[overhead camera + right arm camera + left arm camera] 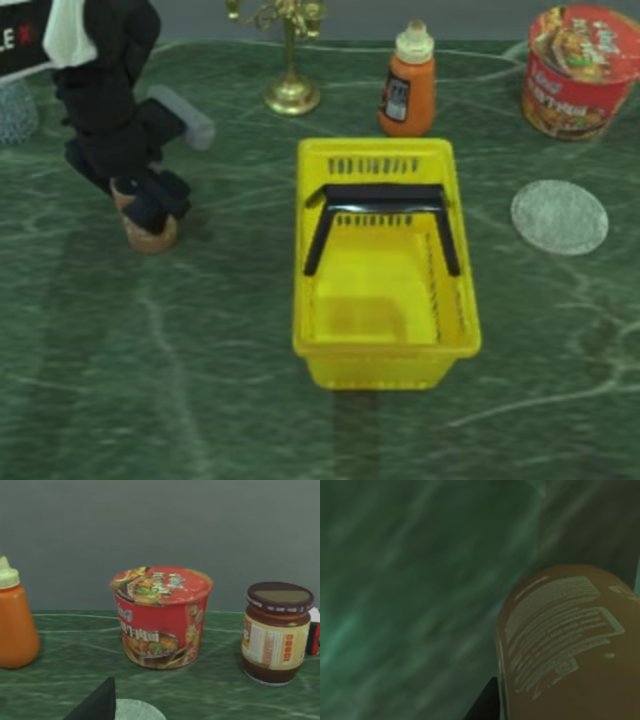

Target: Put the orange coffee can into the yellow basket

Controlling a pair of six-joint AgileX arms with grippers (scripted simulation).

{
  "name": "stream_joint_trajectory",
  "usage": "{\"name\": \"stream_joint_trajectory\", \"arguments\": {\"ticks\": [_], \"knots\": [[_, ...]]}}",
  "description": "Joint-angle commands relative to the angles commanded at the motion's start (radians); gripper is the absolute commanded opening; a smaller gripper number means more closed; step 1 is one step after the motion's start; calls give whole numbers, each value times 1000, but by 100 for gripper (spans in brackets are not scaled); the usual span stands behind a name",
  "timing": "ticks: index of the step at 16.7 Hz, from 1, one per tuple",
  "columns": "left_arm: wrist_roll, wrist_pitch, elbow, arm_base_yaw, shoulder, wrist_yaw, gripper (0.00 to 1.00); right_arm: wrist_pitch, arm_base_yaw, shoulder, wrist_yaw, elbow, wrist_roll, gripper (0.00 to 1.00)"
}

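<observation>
The orange coffee can [148, 232] is sitting at the table's left side, well apart from the yellow basket [378, 158], w/ my left gripper [150, 205] coming down right over it. In the left wrist view the can [570, 650] is filling the frame close up, pale blocks of print on its side, too fine to read. A dark finger [485, 705] is pressing against the can's side, so I'm reading the left fingers as grasping the can.

The basket is standing mid-table, black handles [382, 205] folded across its opening, inside looking bare. The green marble table [200, 380] is lying open between can and basket, nothing standing in that stretch.

Behind the basket: a brass candlestick [291, 92] and an orange squeeze bottle [407, 88] w/ a pale cap, dark label, text illegible. Far right: a red instant noodle cup [578, 70], white lettering on its side that I can't make out, and a round grey coaster [559, 216] nearer the front. A grey block [182, 116] is part of the left arm, at its wrist.

The right wrist view is showing the noodle cup [162, 615], the bottle [15, 620] and a brown jar [276, 632] w/ a pale label. Only one dark finger [97, 702] of the right gripper is showing; can't tell its finger state.
</observation>
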Motion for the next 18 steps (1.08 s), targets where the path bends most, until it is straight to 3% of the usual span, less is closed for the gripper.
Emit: {"name": "stream_joint_trajectory", "arguments": {"ticks": [3, 6, 18], "knots": [[-38, 118, -23, -11, -2, 96, 0, 0, 0, 0, 0, 0, 0, 100], [-103, 321, -63, -25, -8, 246, 0, 0, 0, 0, 0, 0, 0, 100], [-464, 1479, -351, -95, -116, 1023, 0, 0, 0, 0, 0, 0, 0, 100]]}}
